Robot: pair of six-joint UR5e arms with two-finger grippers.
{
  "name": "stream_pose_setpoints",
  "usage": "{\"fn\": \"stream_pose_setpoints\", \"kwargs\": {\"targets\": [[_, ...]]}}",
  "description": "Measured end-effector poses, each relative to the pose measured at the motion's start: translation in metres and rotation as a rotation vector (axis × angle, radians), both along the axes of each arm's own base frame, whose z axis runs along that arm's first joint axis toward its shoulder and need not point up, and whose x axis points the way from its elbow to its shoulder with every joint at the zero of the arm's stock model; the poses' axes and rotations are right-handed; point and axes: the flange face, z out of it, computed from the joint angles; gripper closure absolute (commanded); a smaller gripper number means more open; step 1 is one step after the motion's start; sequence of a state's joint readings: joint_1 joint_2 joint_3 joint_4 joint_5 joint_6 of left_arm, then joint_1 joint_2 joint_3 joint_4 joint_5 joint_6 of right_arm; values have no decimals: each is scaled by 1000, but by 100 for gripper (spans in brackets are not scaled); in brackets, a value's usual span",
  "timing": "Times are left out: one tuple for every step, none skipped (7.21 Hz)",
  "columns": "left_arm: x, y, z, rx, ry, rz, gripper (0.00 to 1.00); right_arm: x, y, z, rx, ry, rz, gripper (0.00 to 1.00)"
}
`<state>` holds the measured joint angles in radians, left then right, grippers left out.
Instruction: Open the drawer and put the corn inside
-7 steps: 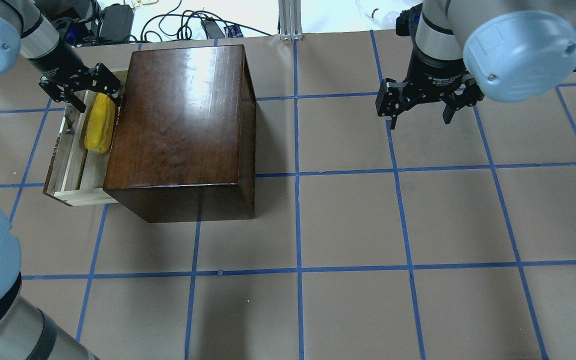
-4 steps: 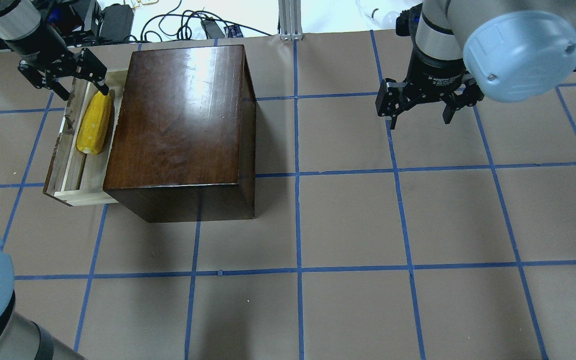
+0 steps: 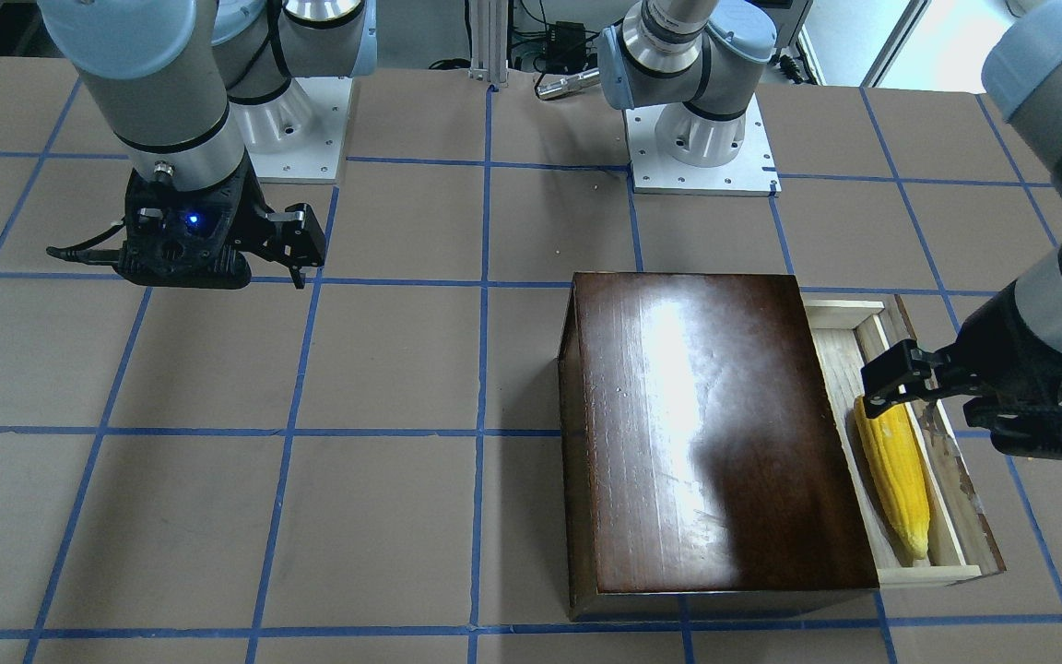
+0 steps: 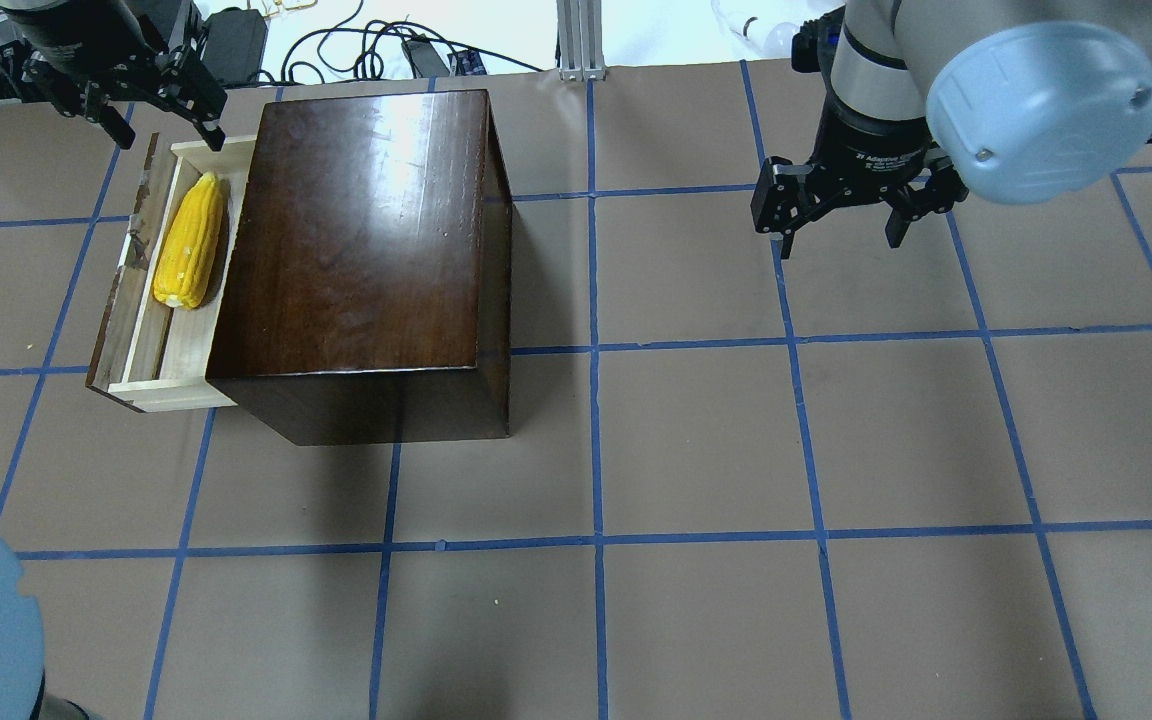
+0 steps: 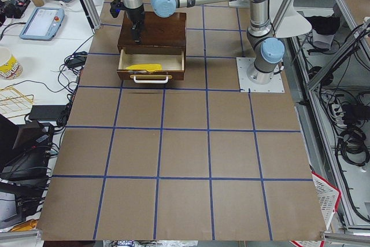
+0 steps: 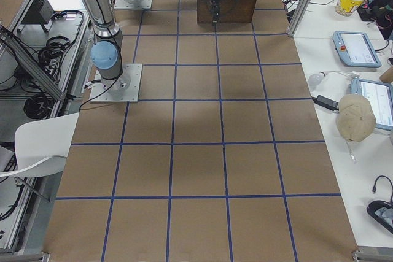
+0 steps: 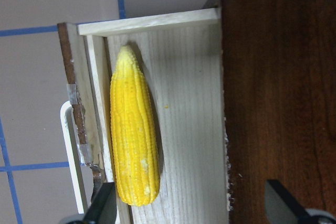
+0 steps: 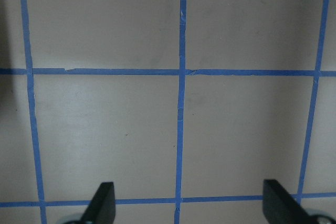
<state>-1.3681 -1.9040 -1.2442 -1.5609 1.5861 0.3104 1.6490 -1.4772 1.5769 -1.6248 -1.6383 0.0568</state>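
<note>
The yellow corn [image 4: 191, 240] lies flat in the pulled-out drawer [image 4: 148, 384], its pointed tip toward the far end. It also shows in the front view [image 3: 893, 480] and the left wrist view [image 7: 134, 135]. The drawer sticks out of the left side of the dark-brown box [image 4: 366, 250]. Its whitish handle [image 7: 65, 145] is on the front panel. My left gripper [image 4: 168, 135] is open and empty, above the drawer's far end and clear of the corn. My right gripper [image 4: 841, 240] is open and empty over bare table at the far right.
The brown table has a blue tape grid. Cables and power bricks [image 4: 236, 40] lie beyond the far edge behind the box. An aluminium post [image 4: 581, 40] stands at the far middle. Both arm bases [image 3: 702, 138] sit at the robot's side.
My left gripper has lifted away toward the far left. The corn has settled flat in the drawer. The right arm has not moved.
</note>
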Motion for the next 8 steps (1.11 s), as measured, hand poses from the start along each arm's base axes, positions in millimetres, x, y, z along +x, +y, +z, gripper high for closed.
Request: {"fn": "stream_pose_setpoints", "kwargs": {"targets": [[-19, 5, 6, -4, 1, -3, 0, 0, 0, 0, -1, 0, 0, 0], [-49, 12, 10, -4, 3, 8, 0, 0, 0, 0, -1, 0, 0, 0], [-82, 21, 10, -1, 5, 22, 0, 0, 0, 0, -1, 0, 0, 0], [-112, 30, 5, 8, 7, 53, 0, 0, 0, 0, -1, 0, 0, 0], [-131, 37, -1, 18, 9, 77, 0, 0, 0, 0, 0, 0, 0, 0], [-143, 46, -3, 27, 11, 81, 0, 0, 0, 0, 0, 0, 0, 0], [-148, 59, -4, 33, 11, 79, 0, 0, 0, 0, 0, 0, 0, 0], [-149, 74, -3, 38, 11, 78, 0, 0, 0, 0, 0, 0, 0, 0]]}}
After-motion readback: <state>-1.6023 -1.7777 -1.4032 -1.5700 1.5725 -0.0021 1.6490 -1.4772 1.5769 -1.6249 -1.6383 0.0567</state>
